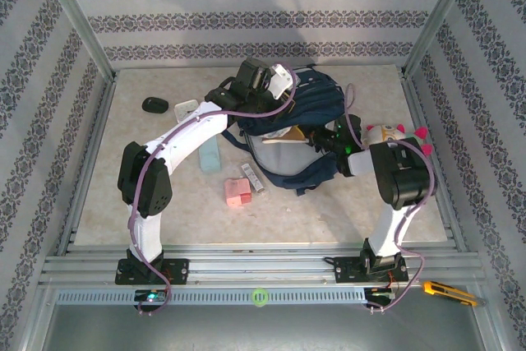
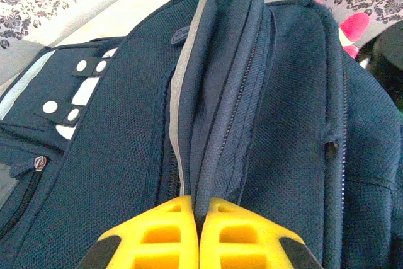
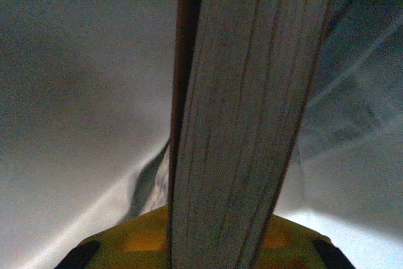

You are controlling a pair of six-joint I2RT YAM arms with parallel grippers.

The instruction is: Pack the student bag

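While left hand (image 2: pixel 199 215) clenched bag (image 2: pixel 113 155) rim, holding mouth up, right hand (image 3: pixel 217 247) gripped book (image 3: pixel 252 92), long axis pointed straight into bag interior, right arm nearer opening.

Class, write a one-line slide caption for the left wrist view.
Jaws shut, the left gripper pinches a fold of the navy student bag beside its zip.

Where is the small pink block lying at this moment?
In the top view, the pink block lies on the table a little left of centre, just left of the near end of the student bag, with a small grey object beside it.
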